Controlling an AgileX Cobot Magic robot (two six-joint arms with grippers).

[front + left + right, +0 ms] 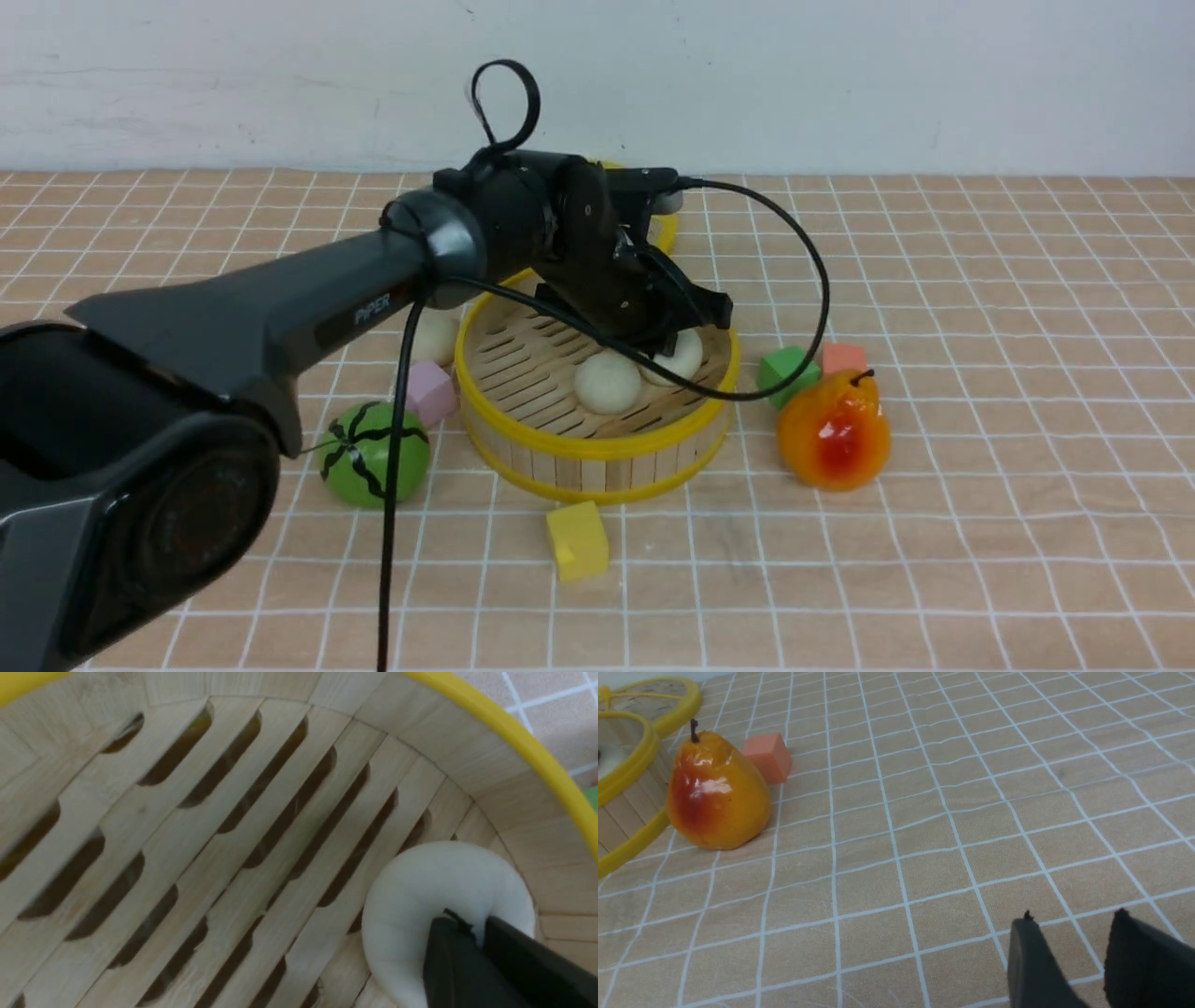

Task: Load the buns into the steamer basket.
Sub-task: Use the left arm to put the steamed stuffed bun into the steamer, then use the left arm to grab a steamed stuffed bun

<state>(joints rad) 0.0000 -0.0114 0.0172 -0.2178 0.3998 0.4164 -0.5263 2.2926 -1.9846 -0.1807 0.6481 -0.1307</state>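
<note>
The steamer basket (597, 457) stands mid-table. One bun (607, 381) lies free on its slatted floor. My left gripper (677, 338) reaches down inside the basket and is shut on a second bun (684, 359) near the right wall. In the left wrist view the fingertips (448, 933) pinch this bun (420, 896), which is low over the slats by the basket wall (490, 765); I cannot tell whether it touches them. A third bun (434, 336) sits on the table left of the basket, partly behind my arm. My right gripper (1073, 917) is open and empty over bare table, out of the front view.
A pear (834, 429), a green cube (784, 371) and an orange cube (843, 357) lie right of the basket. A yellow cube (577, 539) lies in front of it, with a pink cube (428, 392) and a green watermelon toy (373, 454) to its left. The flat lid (668, 700) lies behind.
</note>
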